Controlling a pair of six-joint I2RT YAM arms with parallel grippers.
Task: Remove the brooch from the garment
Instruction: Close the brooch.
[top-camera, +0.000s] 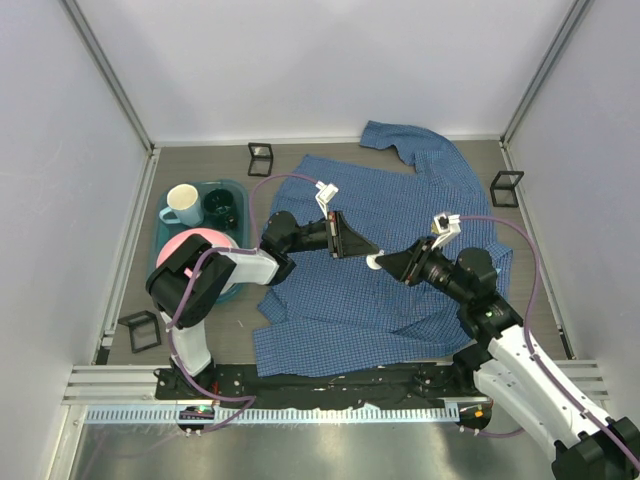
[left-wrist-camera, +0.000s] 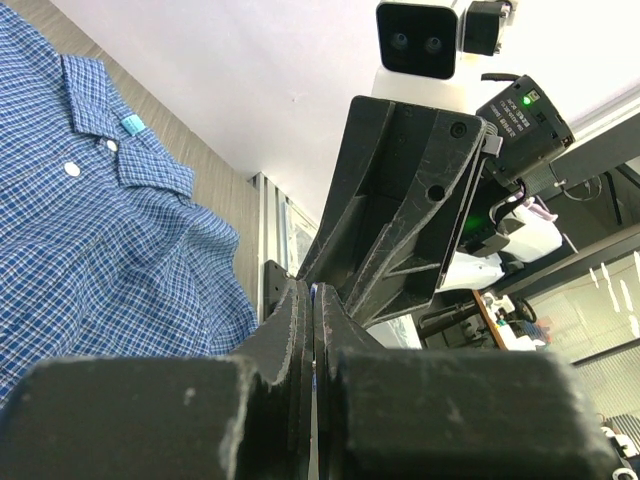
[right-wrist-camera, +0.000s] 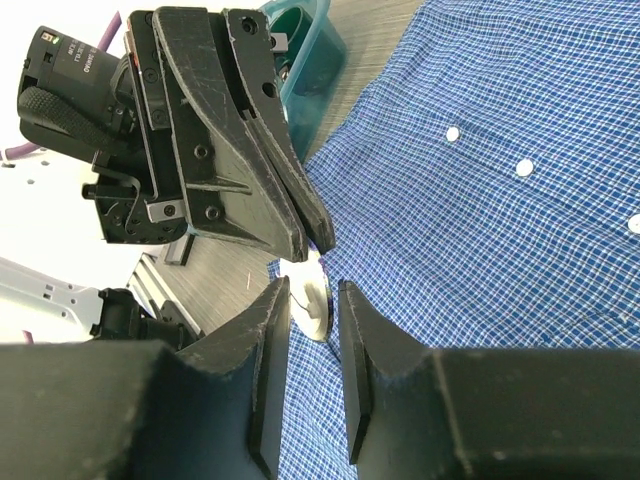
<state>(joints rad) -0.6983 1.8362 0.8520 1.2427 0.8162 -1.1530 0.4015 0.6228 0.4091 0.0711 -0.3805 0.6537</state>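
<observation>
Right wrist: brooch (right-wrist-camera: 313, 312) partly hidden btw right tool (right-wrist-camera: 312, 288) tips.

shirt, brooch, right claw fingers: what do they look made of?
Shirt: woven cloth, probably cotton, matte; it shows a fine check and soft folds.
Brooch: smooth white with a slight sheen, plastic or enamel; I can't tell which.
Right claw fingers: matte black hard plastic, possibly printed; the edges are scuffed and grainy.

Your left arm (top-camera: 215, 275) stretches rightward, and the left gripper (top-camera: 372, 250) has its jaws pressed tight together. Your right arm (top-camera: 500, 340) reaches leftward to meet it, the right gripper (right-wrist-camera: 312, 290) nearly tip to tip, jaws standing partly apart.
</observation>
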